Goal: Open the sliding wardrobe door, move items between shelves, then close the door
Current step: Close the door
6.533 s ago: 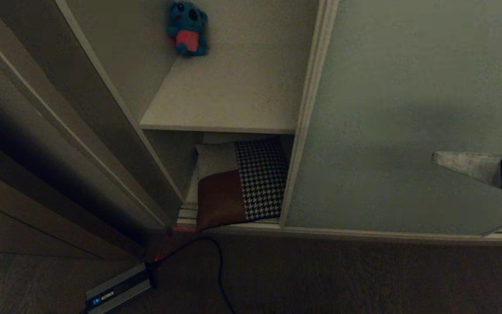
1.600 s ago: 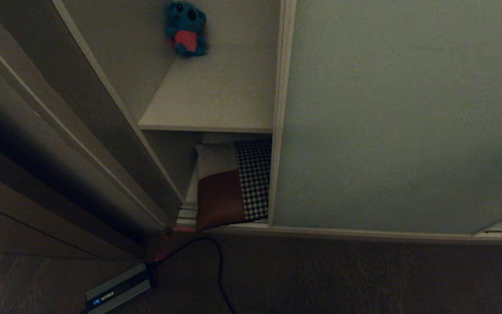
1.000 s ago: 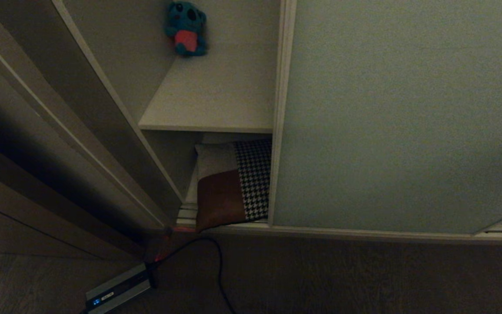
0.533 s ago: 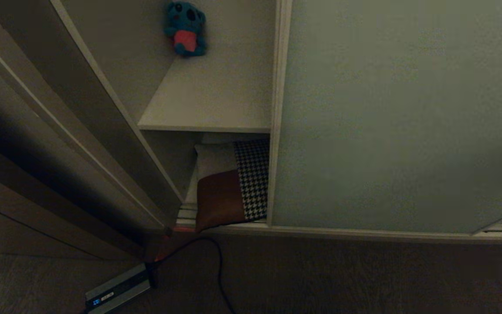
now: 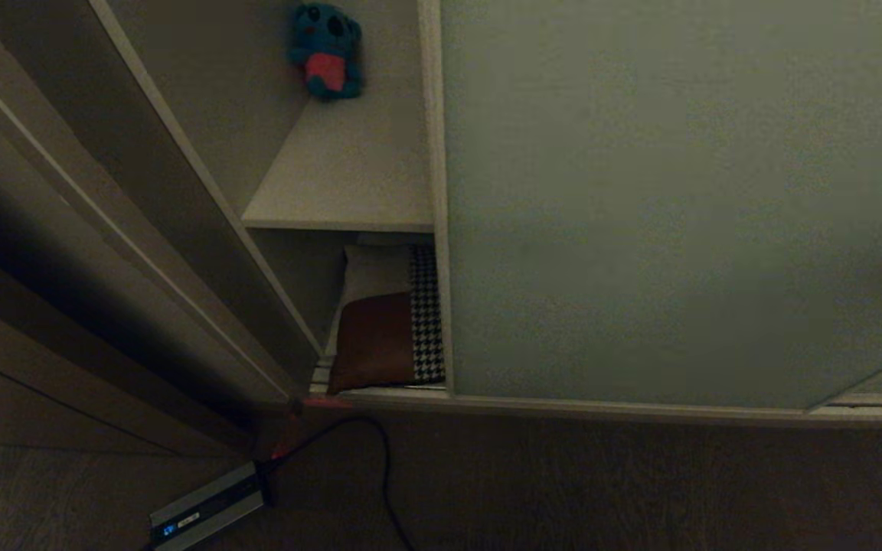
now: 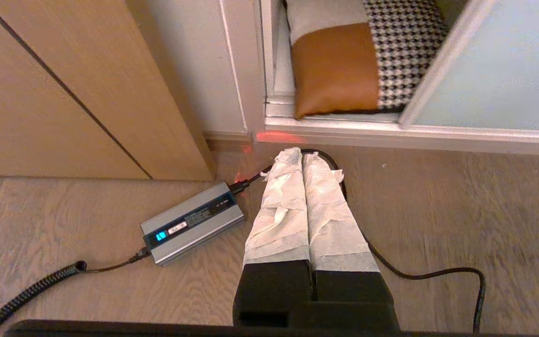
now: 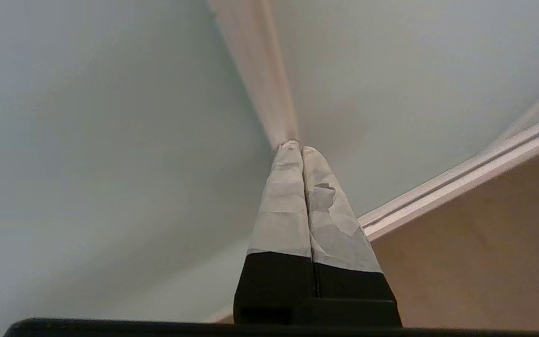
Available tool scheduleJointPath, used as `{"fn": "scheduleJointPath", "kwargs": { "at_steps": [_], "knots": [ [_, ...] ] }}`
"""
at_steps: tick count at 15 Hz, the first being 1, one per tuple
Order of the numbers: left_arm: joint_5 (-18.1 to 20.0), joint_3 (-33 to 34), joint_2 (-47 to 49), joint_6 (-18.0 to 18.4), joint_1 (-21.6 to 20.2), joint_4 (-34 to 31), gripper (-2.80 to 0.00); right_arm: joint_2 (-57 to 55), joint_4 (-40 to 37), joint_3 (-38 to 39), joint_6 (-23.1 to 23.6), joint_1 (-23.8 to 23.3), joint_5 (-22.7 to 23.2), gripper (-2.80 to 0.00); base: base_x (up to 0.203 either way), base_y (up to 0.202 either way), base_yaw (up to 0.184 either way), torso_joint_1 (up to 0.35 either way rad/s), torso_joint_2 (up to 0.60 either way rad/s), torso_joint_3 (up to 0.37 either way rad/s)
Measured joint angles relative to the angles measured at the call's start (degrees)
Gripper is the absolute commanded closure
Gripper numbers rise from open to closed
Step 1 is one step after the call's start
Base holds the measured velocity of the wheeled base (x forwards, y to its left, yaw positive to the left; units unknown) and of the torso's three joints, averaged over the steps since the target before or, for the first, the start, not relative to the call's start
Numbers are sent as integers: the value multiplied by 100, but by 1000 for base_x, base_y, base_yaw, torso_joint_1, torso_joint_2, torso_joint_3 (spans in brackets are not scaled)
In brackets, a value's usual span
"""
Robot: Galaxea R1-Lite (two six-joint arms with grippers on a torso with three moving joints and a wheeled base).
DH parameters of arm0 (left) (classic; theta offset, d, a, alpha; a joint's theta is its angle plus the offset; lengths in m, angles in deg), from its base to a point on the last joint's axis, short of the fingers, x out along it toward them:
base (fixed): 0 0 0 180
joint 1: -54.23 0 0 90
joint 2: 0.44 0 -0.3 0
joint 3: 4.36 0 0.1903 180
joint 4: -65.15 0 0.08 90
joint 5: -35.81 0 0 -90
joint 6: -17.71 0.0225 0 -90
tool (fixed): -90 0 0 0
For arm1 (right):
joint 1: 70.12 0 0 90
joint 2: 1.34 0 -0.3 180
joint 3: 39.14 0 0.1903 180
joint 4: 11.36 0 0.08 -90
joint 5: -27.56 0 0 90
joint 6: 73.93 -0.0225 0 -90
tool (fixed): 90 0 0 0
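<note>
Floorboards at the far left carry a silver power brick point(image 5: 207, 509) with a blue light and a black cable. Above it, the left gripper point(image 6: 302, 154) hangs over the floor, fingers pressed together and empty. A blue plush toy point(image 5: 326, 50) sits on the upper shelf point(image 5: 341, 176); beneath, the houndstooth cushion point(image 5: 391, 321) lies on the bottom shelf, partly hidden behind the sliding wardrobe door point(image 5: 678, 207). Rightmost, the right gripper point(image 7: 296, 146), fingers together holding nothing, has its tips at the door's pale frame.
</note>
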Motion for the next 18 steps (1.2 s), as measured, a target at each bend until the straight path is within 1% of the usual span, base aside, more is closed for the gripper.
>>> {"fn": "scheduleJointPath", "kwargs": {
  "at_steps": [3, 8, 11, 13, 15, 18],
  "knots": [
    [4, 0, 0, -4, 0, -2, 0, 519, 99, 707, 26, 171, 201, 0, 0, 0, 0, 0, 0, 0],
    [5, 0, 0, 0, 0, 0, 0, 1356, 739, 1832, 27, 283, 828, 0, 0, 0, 0, 0, 0, 0],
    [2, 0, 0, 0, 0, 0, 0, 1834, 901, 2441, 29, 303, 933, 0, 0, 0, 0, 0, 0, 0],
    [2, 0, 0, 2, 0, 0, 0, 2178, 934, 2873, 27, 210, 975, 0, 0, 0, 0, 0, 0, 0],
    [1, 0, 0, 2, 0, 0, 0, 2524, 940, 3293, 46, 15, 962, 0, 0, 0, 0, 0, 0, 0],
    [2, 0, 0, 2, 0, 0, 0, 2840, 950, 3614, 82, -379, 942, 0, 0, 0, 0, 0, 0, 0]
  ]
}}
